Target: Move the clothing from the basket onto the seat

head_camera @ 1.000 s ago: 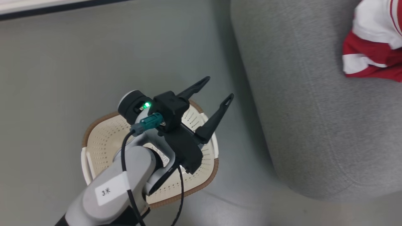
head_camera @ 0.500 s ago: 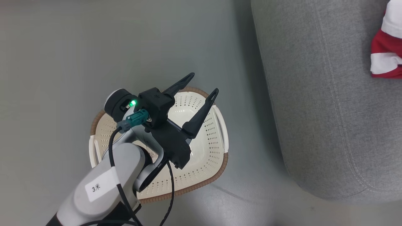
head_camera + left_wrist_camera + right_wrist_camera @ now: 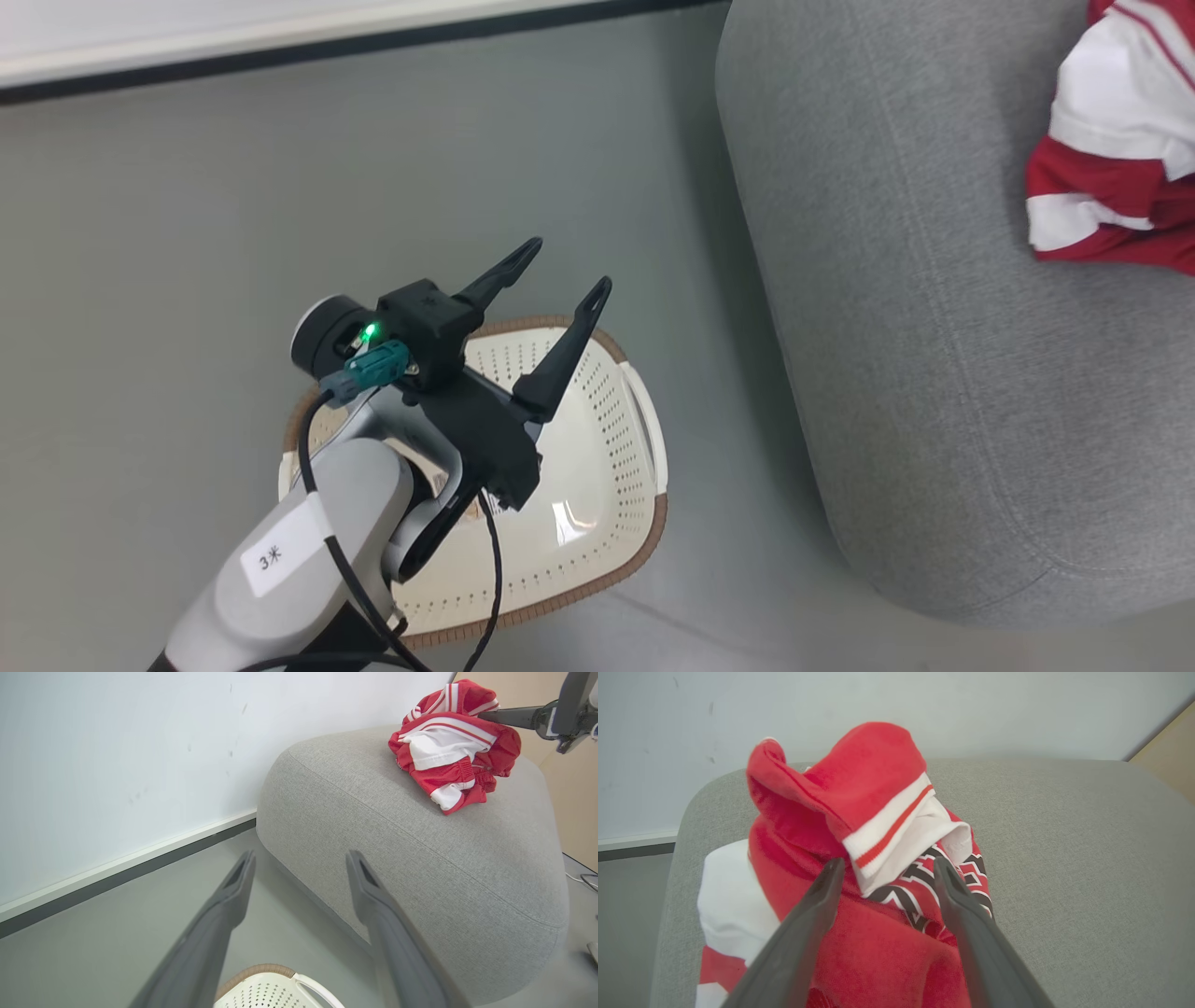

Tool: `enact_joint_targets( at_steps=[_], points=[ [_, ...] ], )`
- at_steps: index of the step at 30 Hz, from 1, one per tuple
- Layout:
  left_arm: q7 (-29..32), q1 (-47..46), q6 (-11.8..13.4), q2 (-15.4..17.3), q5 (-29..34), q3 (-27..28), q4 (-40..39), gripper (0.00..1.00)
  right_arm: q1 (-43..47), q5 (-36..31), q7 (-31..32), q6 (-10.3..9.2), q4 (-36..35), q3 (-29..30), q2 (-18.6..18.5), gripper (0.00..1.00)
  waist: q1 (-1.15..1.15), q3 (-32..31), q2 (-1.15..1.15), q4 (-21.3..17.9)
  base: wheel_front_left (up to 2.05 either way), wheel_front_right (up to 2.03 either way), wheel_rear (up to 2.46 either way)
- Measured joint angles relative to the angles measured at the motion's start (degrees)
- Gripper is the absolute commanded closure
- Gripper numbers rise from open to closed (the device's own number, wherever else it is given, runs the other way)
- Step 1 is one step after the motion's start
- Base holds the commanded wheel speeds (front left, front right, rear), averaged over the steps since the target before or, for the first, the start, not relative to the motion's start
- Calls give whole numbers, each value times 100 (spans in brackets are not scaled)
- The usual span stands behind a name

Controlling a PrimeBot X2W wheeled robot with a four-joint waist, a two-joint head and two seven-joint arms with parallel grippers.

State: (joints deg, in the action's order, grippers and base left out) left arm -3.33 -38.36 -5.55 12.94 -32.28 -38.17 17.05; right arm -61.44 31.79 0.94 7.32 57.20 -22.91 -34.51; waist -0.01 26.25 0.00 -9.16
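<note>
Right pincer (image 3: 889, 861) spread wide, clamping nothing, with a white-trimmed fold of the red clothing (image 3: 840, 779) poking up between its fingers. Clothing heaped on top of the grey seat (image 3: 1064, 858), well apart from the basket (image 3: 597, 439) down on the floor. Basket seemingly empty, as far as visible past the arm. Left pincer (image 3: 568, 265) likewise fully open and empty, hovering above the basket. Probably the letting-go step: draw the right pincer straight back along its own fingers, without closing, so as not to snag the fold or drag the heap toward the edge; then check the hidden part of the basket.
</note>
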Motion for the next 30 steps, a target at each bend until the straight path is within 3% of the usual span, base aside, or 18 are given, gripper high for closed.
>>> enact_joint_targets(
  at_steps=[5, 19, 27, 30],
  points=[
    [-166, 201, 2, 15, -64, 132, 153, 0, 277, 10, -203, 0, -338, -341, -248, 0, 0, -358, 0, -37, 0, 0, 0],
    [-615, 916, 213, 32, -355, 423, 382, 0, 1740, 163, -1319, 0, -1805, -735, -426, 0, -1, -1443, -1, -13, 0, 0, 0],
    [-784, 1512, 520, 183, -401, 654, 407, 0, 2610, 269, -1454, -9, -2603, -677, -354, 0, 0, -1924, -1, 206, 0, 0, 0],
    [-838, 1719, 680, 220, -417, 764, 408, 0, 2990, 322, -1480, -138, -2936, -636, -234, 0, 0, -2081, -1, 346, 0, 0, 0]
  ],
)
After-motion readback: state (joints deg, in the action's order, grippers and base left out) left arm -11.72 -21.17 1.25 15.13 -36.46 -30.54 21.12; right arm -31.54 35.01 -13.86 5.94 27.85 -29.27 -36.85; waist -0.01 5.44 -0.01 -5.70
